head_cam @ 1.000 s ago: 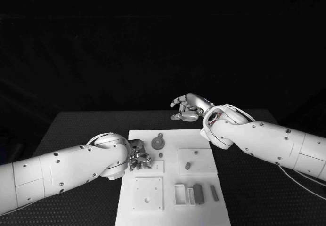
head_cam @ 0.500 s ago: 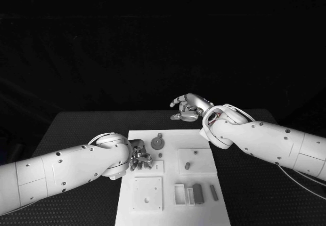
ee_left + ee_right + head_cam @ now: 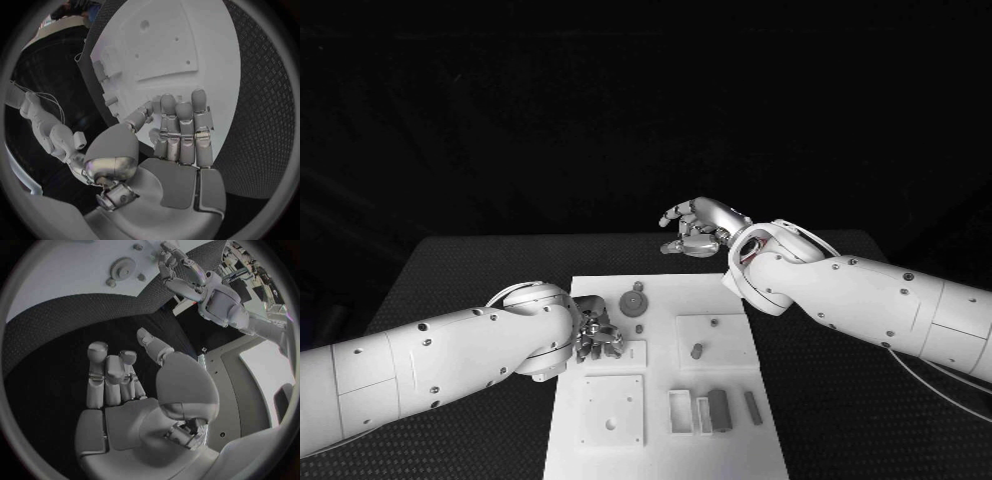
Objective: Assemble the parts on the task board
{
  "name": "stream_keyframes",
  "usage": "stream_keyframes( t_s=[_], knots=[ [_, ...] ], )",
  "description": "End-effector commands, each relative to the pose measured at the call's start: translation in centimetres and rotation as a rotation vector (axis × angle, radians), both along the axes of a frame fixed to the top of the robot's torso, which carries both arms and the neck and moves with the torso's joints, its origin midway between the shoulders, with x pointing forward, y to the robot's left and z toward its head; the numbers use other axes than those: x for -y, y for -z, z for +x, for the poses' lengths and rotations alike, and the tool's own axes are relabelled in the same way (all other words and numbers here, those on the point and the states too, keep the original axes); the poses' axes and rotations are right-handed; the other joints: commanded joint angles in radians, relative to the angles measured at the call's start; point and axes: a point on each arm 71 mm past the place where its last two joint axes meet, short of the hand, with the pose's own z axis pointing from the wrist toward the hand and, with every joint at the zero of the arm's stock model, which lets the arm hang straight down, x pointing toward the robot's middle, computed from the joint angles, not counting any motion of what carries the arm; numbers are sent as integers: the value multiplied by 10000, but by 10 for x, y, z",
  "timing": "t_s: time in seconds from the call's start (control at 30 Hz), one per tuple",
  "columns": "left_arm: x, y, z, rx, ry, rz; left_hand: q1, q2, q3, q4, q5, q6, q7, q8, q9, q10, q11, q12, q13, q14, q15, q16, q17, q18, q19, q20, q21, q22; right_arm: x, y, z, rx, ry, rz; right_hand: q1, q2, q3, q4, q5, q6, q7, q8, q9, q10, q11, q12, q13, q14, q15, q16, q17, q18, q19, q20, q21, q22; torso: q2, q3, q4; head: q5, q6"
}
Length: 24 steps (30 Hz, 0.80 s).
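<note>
The board (image 3: 733, 440) lies mid-worktop (image 3: 473, 270). A gear (image 3: 635, 303) sits at the board's far end. The left hand (image 3: 597, 335) is at the board's left edge; the right hand (image 3: 697, 228) is beyond the board's far end.

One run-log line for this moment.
left hand: fingers curled, over white task board | right hand: empty, beyond board | grey gear part: on board

2 glossy white screw-dotted arms, silver hands with segmented metallic fingers (image 3: 181, 127)

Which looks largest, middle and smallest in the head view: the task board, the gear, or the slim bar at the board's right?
1. Task board, by far the largest.
2. Gear.
3. Slim bar: longer than the gear is wide, but much thinner, so this order is unsure.
</note>
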Motion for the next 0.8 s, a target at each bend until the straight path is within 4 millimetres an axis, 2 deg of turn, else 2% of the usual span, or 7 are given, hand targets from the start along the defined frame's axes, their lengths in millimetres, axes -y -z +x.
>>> stream_keyframes(
  t_s=[0.03, 0.4, 0.57, 0.7, 0.8],
  knots=[
    [2, 0, -1, -51, 146, 63, 1, 74, 45, 2, 30, 637, -533, 688, 2572, -30, -51, 39, -14, -37, -4, 65, -21, 9, -10, -70, 26, 14, -1, 0, 0, -39, -128, -35, -8, 114, -65, 7, 36, -88, 189, 60, -11, -83, 17, 35, -12, -75, 29, -20, 7, 558, -9, -67, -45, 162, -6, 4, 6, -5, -10],
    [2, 1, -1, -112, 203, 104, -44, 1, 26, 25, -34, 627, -528, 671, 2603, -54, -46, 62, -43, -66, -6, 118, -112, 5, -14, -69, 11, 25, -1, 0, 0, -62, -121, -50, -12, 114, -70, 7, 36, -89, 189, 60, -14, -86, 17, 39, -18, -76, 28, -20, 6, 558, -9, -66, -47, 164, -4, 1, 3, -4, -14],
    [3, 1, 0, -69, 191, 73, -34, -140, 24, 60, -252, 636, -533, 648, 2640, -73, -47, 101, -84, -104, -7, 202, -239, 6, -10, -74, -9, 40, -1, 1, 0, -95, -130, -69, -14, 114, -71, 7, 36, -91, 189, 59, -15, -87, 17, 41, -20, -77, 28, -20, 6, 559, -10, -65, -48, 165, -2, 4, -2, -8, -20],
    [3, 2, 1, -80, 179, 72, -65, -305, -2, 199, -607, 659, -541, 621, 2685, -80, -55, 157, -132, -130, -15, 318, -391, 7, 7, -80, -39, 53, -1, 1, 0, -109, -149, -78, -16, 116, -72, 8, 36, -89, 189, 60, -16, -87, 17, 42, -22, -77, 29, -20, 6, 558, -10, -65, -48, 165, -2, 5, 5, 1, -21],
    [2, 2, 1, -75, 164, 69, -108, -370, -22, 284, -669, 672, -545, 611, 2703, -83, -57, 179, -152, -140, -17, 367, -453, 5, 19, -82, -48, 59, -1, 1, 0, -115, -147, -83, -16, 118, -72, 9, 36, -87, 189, 61, -16, -88, 17, 43, -23, -77, 29, -20, 5, 559, -10, -64, -48, 165, -6, 2, -4, -5, -24]
  ],
)
